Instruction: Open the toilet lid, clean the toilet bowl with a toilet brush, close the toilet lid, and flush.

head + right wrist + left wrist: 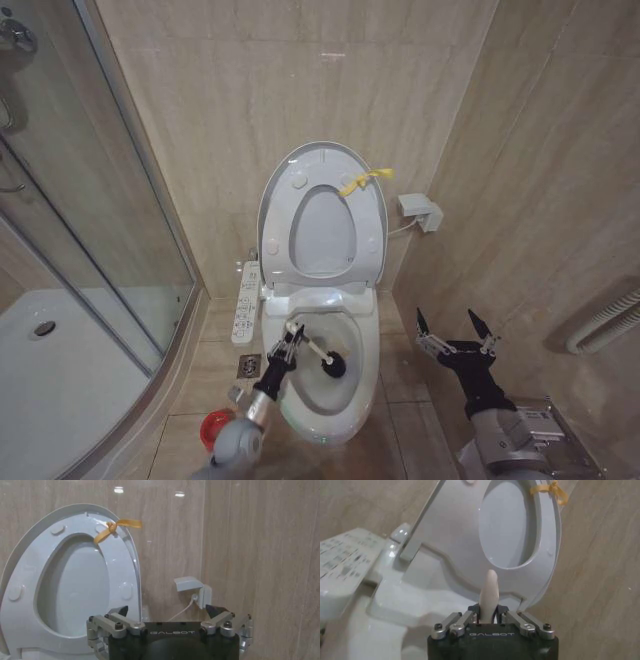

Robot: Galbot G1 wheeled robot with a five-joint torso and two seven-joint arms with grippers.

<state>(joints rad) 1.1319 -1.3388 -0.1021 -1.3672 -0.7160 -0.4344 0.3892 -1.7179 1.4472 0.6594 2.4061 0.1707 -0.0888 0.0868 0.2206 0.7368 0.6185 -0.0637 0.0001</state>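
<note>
Scrubbing in progress: left gripper (pixel 291 338) clamping toilet brush (pixel 318 353) handle, head working inside toilet bowl (pixel 345 400); advising low, full wall sweeps. Right gripper (pixel 456 334) idling wide beside bowl.

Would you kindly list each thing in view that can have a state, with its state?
toilet lid: raised, leaning against the wall.
toilet seat: raised with the lid, yellow strap on it.
toilet bowl: uncovered.
toilet brush: dark head down inside the bowl.
left claw: shut on the brush handle, over the bowl.
right claw: open, empty, beside the toilet.
red holder: on the floor, without the brush.
</note>
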